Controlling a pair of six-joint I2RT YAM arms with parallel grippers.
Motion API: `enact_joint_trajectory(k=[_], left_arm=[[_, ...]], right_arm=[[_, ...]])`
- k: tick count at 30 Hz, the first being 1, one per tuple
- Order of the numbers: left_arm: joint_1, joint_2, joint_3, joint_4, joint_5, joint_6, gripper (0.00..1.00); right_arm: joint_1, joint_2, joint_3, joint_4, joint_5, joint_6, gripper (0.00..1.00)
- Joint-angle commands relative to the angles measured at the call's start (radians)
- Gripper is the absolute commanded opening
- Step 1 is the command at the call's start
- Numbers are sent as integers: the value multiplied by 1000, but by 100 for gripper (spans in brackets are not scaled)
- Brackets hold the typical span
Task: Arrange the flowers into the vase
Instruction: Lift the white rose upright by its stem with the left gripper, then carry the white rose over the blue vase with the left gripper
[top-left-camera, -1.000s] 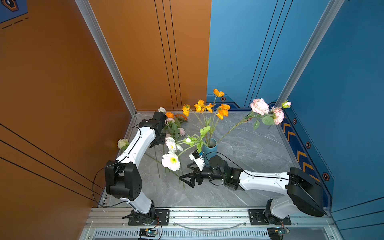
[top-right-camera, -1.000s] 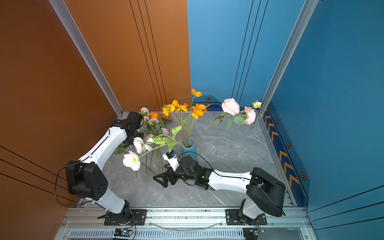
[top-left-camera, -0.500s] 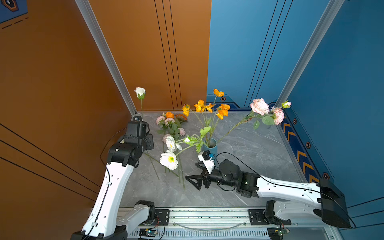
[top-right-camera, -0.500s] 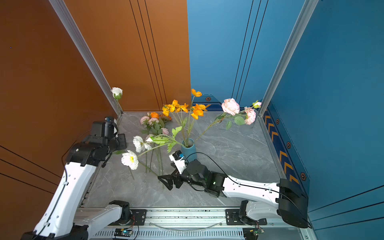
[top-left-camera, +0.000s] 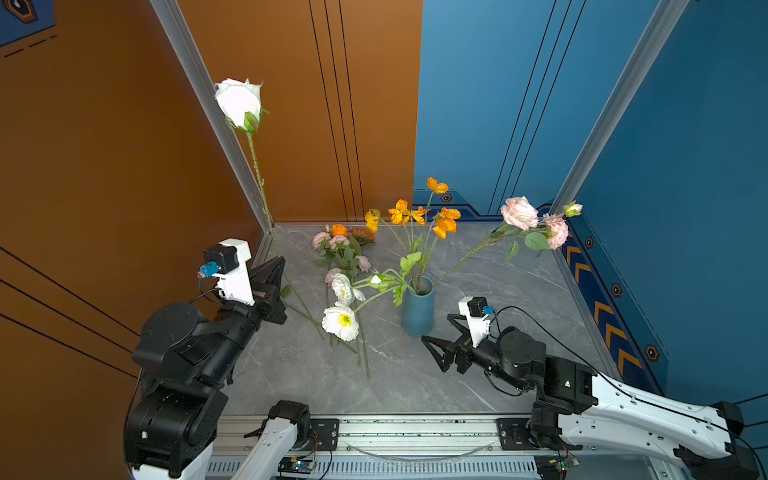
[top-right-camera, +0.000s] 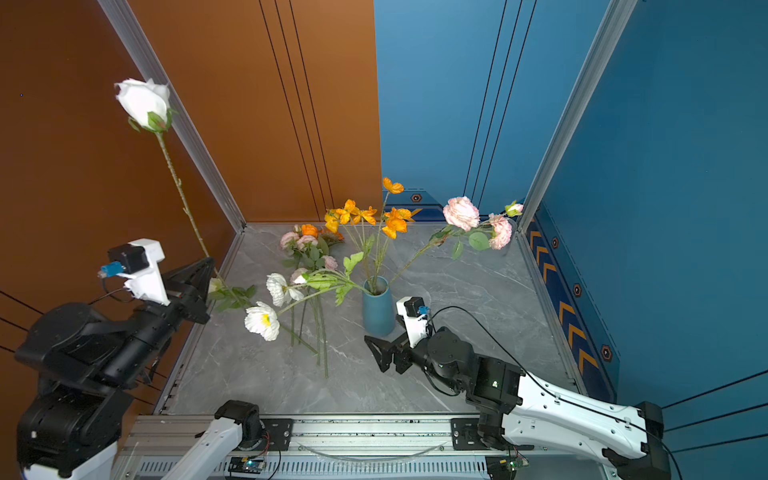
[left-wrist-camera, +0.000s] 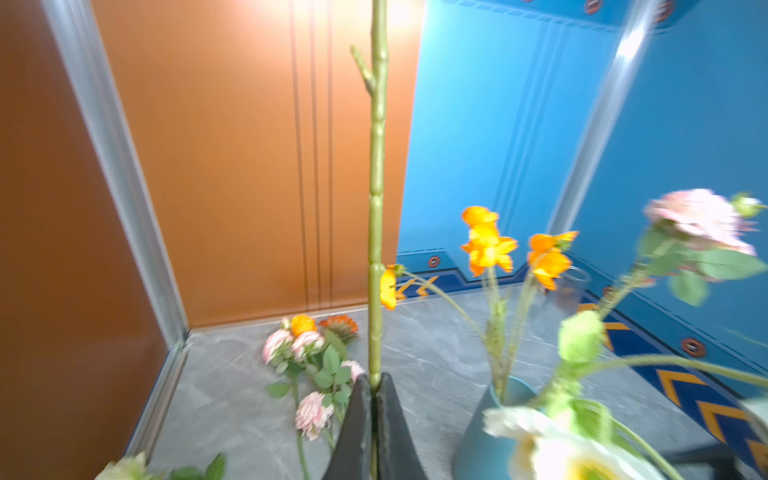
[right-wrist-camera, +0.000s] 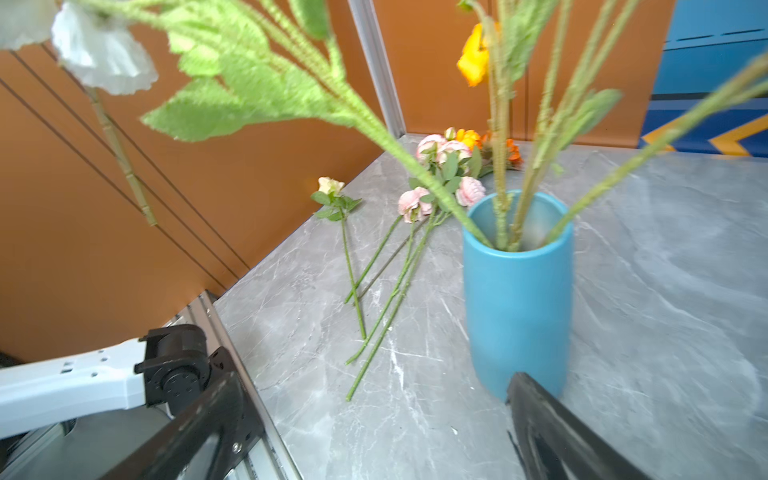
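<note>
Lifted higher than half a second ago, the white rose (top-left-camera: 239, 102) (top-right-camera: 143, 104) is now held well above everything else, close to the orange wall at the left. Its stem (left-wrist-camera: 377, 208) is pinched between the pressed-together fingers of the left gripper (top-left-camera: 276, 266) (left-wrist-camera: 376, 386), and the bloom is carried upright with a slight lean. The right gripper (top-left-camera: 435, 326) (right-wrist-camera: 374, 436) has been drawn back toward the right and is now seen just beside the foot of the vase (top-left-camera: 417, 309) (right-wrist-camera: 517, 299), with its fingers spread wide and nothing between them. The blue vase is stood upright near the middle of the table (top-left-camera: 498, 291). Orange flowers (top-left-camera: 415, 214), pink flowers (top-left-camera: 519, 214) leaning right and white flowers (top-left-camera: 340, 322) leaning left are already placed in it. A bunch of pink flowers (top-left-camera: 338, 245) (right-wrist-camera: 436, 174) and one cream bud (right-wrist-camera: 330, 185) are left lying flat on the table, to the left of the vase in both top views.
</note>
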Motion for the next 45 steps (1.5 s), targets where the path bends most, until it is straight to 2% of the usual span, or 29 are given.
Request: enact_joint_trajectory(k=[1,6,10,12,15,20,24,28,30,32,35,38,40,42,45], left_arm=[[-36,-50,10,12,243,41,0],[-93,-87,58,-69,349,16,0],[-143,-64,104,-70,485,-86,0],[-155,-41,122,-34,549,-149,0],[-159,-28,93,112,603,-257,0],[-119,29,37,362,621,-377,0],[-106,92,15,499,562,-406,0],[-152,174,65,551,509,-385,0],[-209,222,102,551,477,-356,0],[-298,277,125,551,422,-309,0],[-504,354,134,541,254,-126,0],[-727,454,213,415,-13,137,0],[-857,511,244,406,-229,293,0],[-970,568,265,437,-469,435,0],[-1091,647,253,572,-725,664,0]], right_arm=[[-37,-18,42,-160,46,16,100],[-41,-15,138,-244,69,11,100],[-33,-18,153,-250,83,21,100],[-22,-16,151,-246,92,24,100],[6,-8,144,-232,122,19,100],[17,-16,128,-245,160,28,100],[3,-41,101,-263,164,40,100],[-24,-93,64,-270,158,54,100],[-48,-120,52,-274,150,55,100],[-74,-138,46,-281,136,53,100],[-117,-150,45,-284,102,50,100],[-148,-142,51,-284,75,48,100],[-162,-131,56,-284,58,43,100],[-173,-120,60,-284,52,33,100],[-193,-111,56,-272,47,15,100]])
